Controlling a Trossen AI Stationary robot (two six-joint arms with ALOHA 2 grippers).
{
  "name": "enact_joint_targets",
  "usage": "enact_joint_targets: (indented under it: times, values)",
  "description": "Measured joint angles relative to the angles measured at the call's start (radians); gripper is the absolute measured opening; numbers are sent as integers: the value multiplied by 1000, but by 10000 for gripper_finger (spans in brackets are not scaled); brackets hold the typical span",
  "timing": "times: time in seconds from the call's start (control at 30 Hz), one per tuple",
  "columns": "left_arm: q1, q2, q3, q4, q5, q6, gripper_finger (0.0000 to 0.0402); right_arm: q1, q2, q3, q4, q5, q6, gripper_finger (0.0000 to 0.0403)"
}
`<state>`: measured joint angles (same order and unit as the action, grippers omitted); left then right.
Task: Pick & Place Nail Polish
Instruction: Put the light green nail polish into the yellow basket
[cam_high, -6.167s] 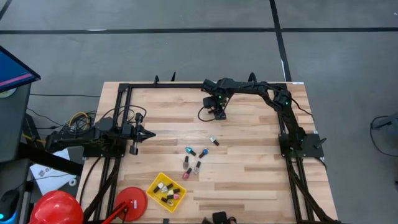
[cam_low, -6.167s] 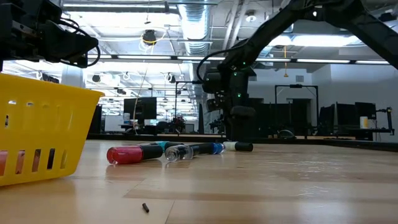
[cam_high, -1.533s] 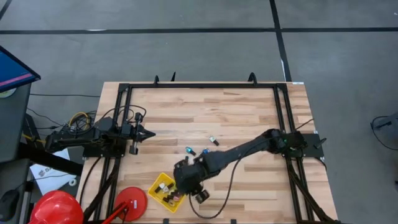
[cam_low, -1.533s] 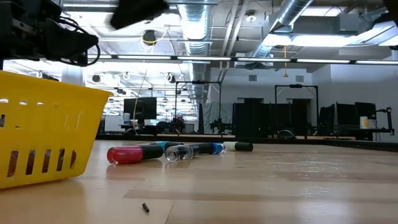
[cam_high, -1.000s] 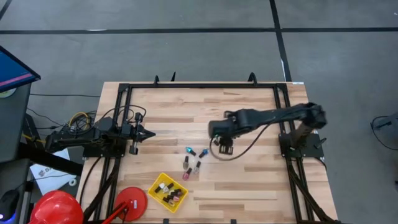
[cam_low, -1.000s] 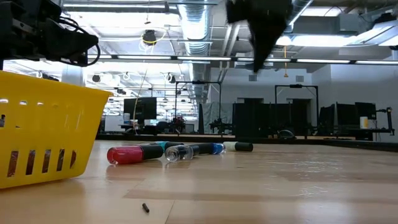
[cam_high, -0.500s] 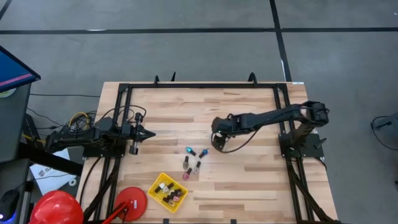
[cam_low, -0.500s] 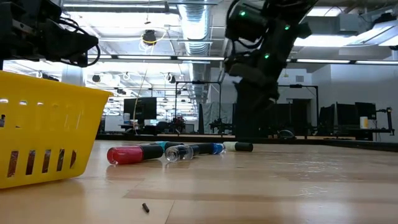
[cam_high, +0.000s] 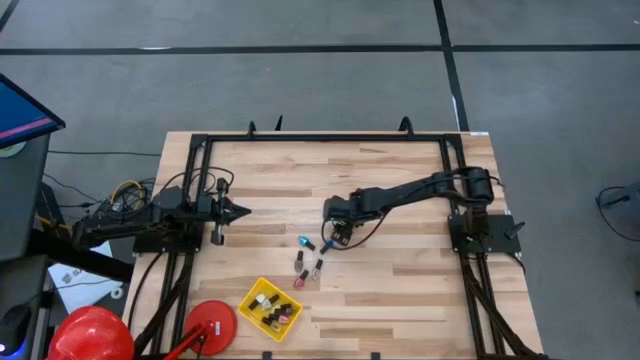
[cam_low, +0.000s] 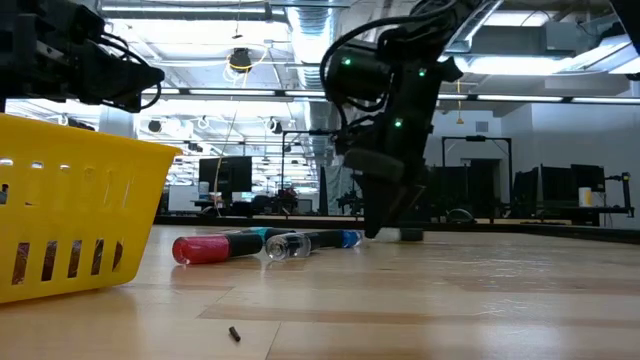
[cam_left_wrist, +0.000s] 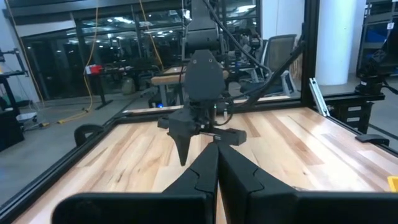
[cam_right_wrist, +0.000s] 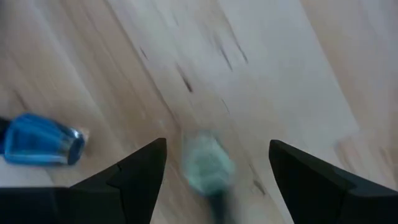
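Several small nail polish bottles lie on their sides mid-table: a teal one (cam_high: 305, 242), a blue one (cam_high: 327, 245) and others (cam_high: 299, 262) nearer the front. More lie in the yellow basket (cam_high: 252, 296) at the front. My right gripper (cam_right_wrist: 217, 143) is open and low over the table, its fingers on either side of a pale green bottle (cam_right_wrist: 208, 165) without touching it; the blue bottle (cam_right_wrist: 40, 146) lies beside it. In the high view the gripper (cam_high: 339, 231) hides that pale bottle. My left gripper (cam_high: 235, 211) is shut and waits at the table's left.
The black frame rails (cam_high: 320, 138) run round the table's far, left and right sides. A red hard hat (cam_high: 90, 335) and a red disc (cam_high: 210, 320) sit at the front left corner. The low view shows the basket (cam_low: 70, 210) close by and a red bottle (cam_low: 205, 248) lying beside it.
My right gripper has ended up about as low over the table as before, moving a little toward the table's left edge, onto the pale green bottle. The bottles on the table and in the basket have stayed where they were.
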<state>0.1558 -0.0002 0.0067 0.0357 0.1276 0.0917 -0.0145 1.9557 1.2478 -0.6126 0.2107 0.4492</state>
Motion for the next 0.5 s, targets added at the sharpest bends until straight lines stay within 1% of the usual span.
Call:
enact_joint_targets:
  times: [0.23,0.5]
  values:
    - [0,0,0,-1,0,0,1,1,11,-9,-19,-1,23,275]
    - [0,0,0,-1,0,0,1,1,6,5,-56,-1,-26,274]
